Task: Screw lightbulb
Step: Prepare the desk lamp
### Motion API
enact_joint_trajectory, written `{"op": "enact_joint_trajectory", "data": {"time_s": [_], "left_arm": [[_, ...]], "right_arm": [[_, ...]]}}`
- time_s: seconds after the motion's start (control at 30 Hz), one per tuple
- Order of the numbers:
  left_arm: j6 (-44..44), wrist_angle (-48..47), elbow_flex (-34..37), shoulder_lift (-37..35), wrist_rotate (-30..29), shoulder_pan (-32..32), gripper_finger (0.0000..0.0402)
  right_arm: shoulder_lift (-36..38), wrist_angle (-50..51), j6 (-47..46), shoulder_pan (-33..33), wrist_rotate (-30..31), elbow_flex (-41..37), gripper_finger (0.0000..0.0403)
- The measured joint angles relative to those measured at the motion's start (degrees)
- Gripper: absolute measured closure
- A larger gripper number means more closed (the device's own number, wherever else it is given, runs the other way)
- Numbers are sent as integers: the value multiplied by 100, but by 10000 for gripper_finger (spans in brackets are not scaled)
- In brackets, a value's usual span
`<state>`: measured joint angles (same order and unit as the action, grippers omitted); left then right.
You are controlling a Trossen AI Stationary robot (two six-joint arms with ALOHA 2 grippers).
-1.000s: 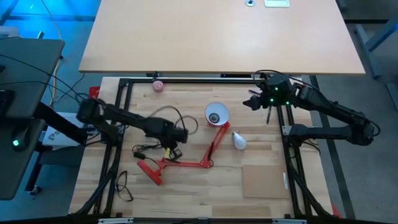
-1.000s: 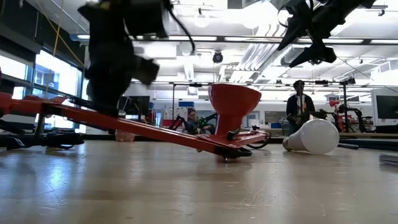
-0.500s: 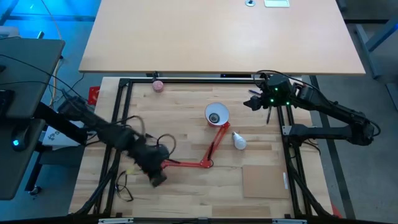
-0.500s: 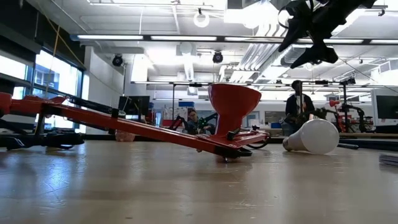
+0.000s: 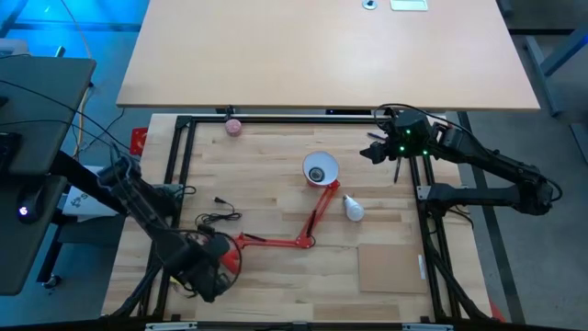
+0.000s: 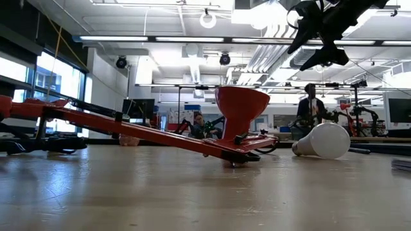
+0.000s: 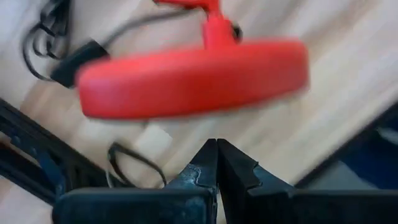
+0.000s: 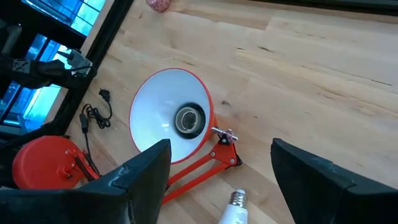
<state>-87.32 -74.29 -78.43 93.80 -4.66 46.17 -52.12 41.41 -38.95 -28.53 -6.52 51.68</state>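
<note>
From above, my left gripper moves well above the near left corner of the wooden table, just beside the red lamp's round base, its fingers pressed together on nothing. My right gripper hangs over the far right edge of the table, fingers spread and empty. The red lamp lies folded across the middle, its shade facing up with a white inside. The lightbulb lies on its side just right of the lamp's upper arm, near the shade but apart from it. A small pink ball rests by the far frame, and a black cord trails left of the lamp.

From table height, the lightbulb lies on the wood to the right of the red shade, and my right gripper hangs high above it. People show in the room behind.

Through my left wrist, my two fingers meet tip to tip, with the lamp base ahead of them, blurred.

Through my right wrist, my fingers stand wide apart; between them lie the shade with its empty socket and the lightbulb's screw end.
</note>
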Motion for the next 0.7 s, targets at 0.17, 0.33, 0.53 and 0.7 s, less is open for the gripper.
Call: {"op": "enact_joint_trajectory", "data": {"time_s": [0.17, 0.33, 0.53, 0.7], "left_arm": [[376, 216, 0, 164, -122, -300, 401], [717, 43, 333, 162, -452, -645, 401], [1124, -14, 1126, -295, -508, -1151, 401], [888, -444, 1855, -1065, -891, -1642, 401]], "right_arm": [[0, -4, -8, 0, 0, 0, 135], [0, -15, -21, 0, 0, 0, 135], [0, -76, -131, 0, 7, 0, 135], [0, -117, -174, 0, 8, 0, 135]]}}
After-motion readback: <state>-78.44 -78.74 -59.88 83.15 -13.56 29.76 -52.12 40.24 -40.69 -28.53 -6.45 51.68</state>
